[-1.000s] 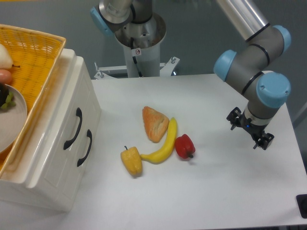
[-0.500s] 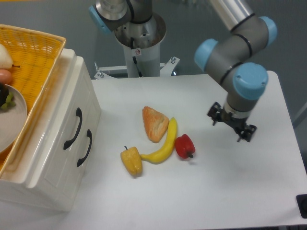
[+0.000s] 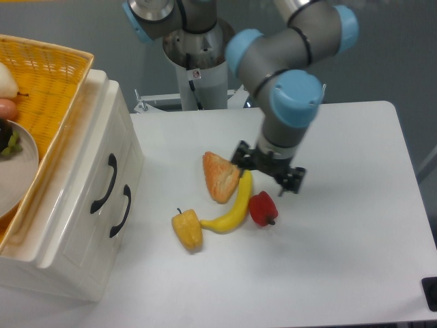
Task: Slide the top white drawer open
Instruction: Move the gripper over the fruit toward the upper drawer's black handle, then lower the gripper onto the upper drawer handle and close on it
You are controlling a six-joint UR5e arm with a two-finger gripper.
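Table (image 3: pixel 341 260): white, it carries the cabinet at the left side and the food in the middle.
Cabinet (image 3: pixel 68 263): glossy white, at the left edge, with a yellow wicker basket (image 3: pixel 48 82) on top of it.
Top white drawer (image 3: pixel 95 160): it is the upper front of the cabinet, it looks closed, flush with the lower drawer front (image 3: pixel 89 249). Its curved black handle (image 3: pixel 104 183) faces the table and nothing touches it.
My arm (image 3: pixel 287 75): it reaches from the base at the back down over the middle of the table.
My gripper (image 3: pixel 269 172): it hangs above the food, over the top end of the banana (image 3: pixel 235 203), well apart from the cabinet. The two fingers are spread, nothing is between them.
Food: a pastry (image 3: pixel 220 176), the banana, a red pepper (image 3: pixel 263 208) and a yellow pepper (image 3: pixel 187 229), all close together.
Step in hand: I judge it is the approach; I am not yet at the handle.
Next move: I think I must go left to the upper handle, turn the fingers so they can take the curved bar, close on it, then pull straight out toward the table.
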